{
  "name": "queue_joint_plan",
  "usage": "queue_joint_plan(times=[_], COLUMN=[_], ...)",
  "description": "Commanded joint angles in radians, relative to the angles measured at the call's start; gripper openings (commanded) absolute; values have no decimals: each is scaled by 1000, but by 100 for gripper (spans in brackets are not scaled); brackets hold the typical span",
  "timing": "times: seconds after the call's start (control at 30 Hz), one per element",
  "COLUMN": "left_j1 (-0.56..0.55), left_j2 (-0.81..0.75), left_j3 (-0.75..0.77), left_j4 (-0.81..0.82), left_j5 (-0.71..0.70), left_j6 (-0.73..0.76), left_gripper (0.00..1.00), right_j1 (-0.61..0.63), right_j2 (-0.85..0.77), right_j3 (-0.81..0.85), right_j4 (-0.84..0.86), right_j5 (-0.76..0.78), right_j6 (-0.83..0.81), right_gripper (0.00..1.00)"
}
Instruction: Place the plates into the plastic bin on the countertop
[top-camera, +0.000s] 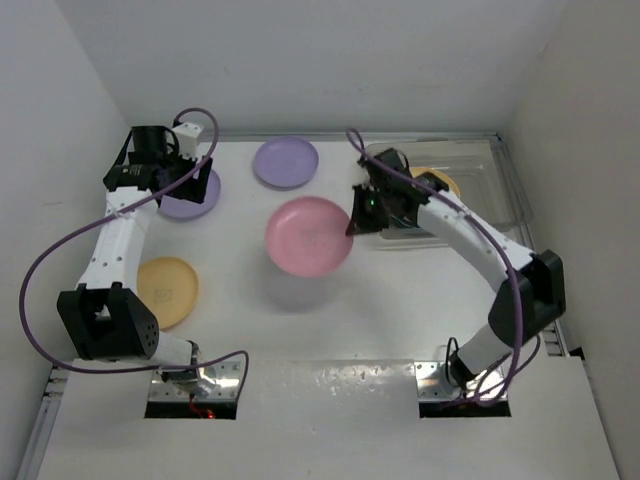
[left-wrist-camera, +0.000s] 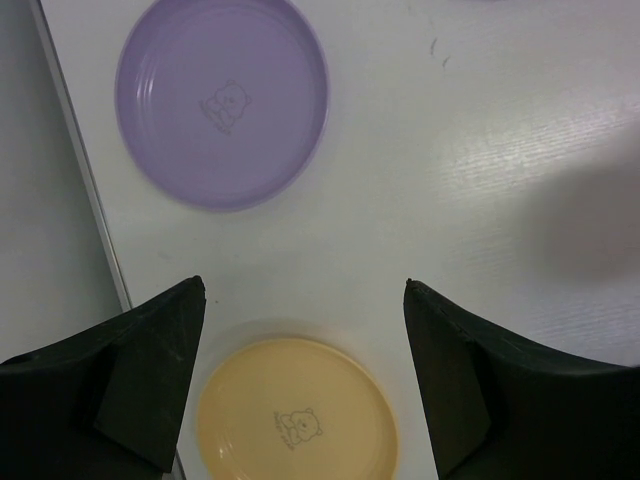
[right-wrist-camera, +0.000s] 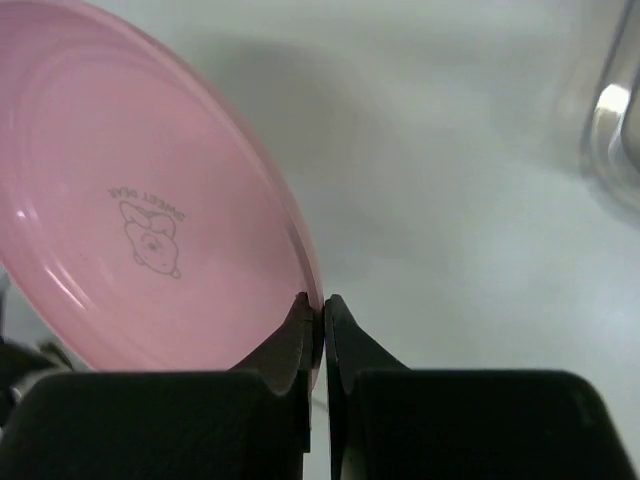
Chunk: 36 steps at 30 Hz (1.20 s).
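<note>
The countertop (top-camera: 400, 330) has the clear bin (top-camera: 495, 165) at its far right, with a yellow plate (top-camera: 445, 183) inside. The pink plate (top-camera: 305, 235) hangs tilted in the middle, its rim pinched by the right gripper (right-wrist-camera: 315, 305). The left gripper (left-wrist-camera: 305, 290) gapes wide above a far-left lavender plate (top-camera: 195, 200).

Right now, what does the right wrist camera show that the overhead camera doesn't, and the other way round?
Only the right wrist view: the bear drawing and lettering printed on the pink plate, and a close look at the right gripper pinching its rim.
Only the overhead view: two lavender plates, a yellow-orange plate on the countertop, another yellow-orange plate inside the plastic bin, and both arms.
Shared: the pink plate held by the right gripper, and part of the plastic bin.
</note>
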Motion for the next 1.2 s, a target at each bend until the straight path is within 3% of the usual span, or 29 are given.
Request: queue_joint_plan(times=[0.0,0.13,0.4,0.57,0.7,0.9,0.93,1.17], left_j1=[-2,-2,-2,-2,-2,-2,-2,-2], left_j2=[-28,-37,-17,13,36,37,37,37], left_j3=[24,24,-3,-13,-13,-3,-3,-3], left_j4=[-34,-66,-76,-76,-76,-76,-76,-76], left_j5=[-47,-106,-141,-169,-160,-129,-129,-109], left_j6=[-14,-5,15,34,43,43,43,34], left_gripper=[82,82,82,82,82,82,82,82], right_j1=[-125,-350,-624,-677,-701,-710,-713,-713], right_j2=[116,202,207,198,188,227,230,239], right_j3=[194,350,225,125,15,10,17,27], right_j4=[38,-83,-9,36,133,161,159,187], right_j5=[37,135,124,132,125,139,139,174], right_j6=[-6,81,67,90,120,103,95,70], right_gripper=[0,0,0,0,6,16,21,20])
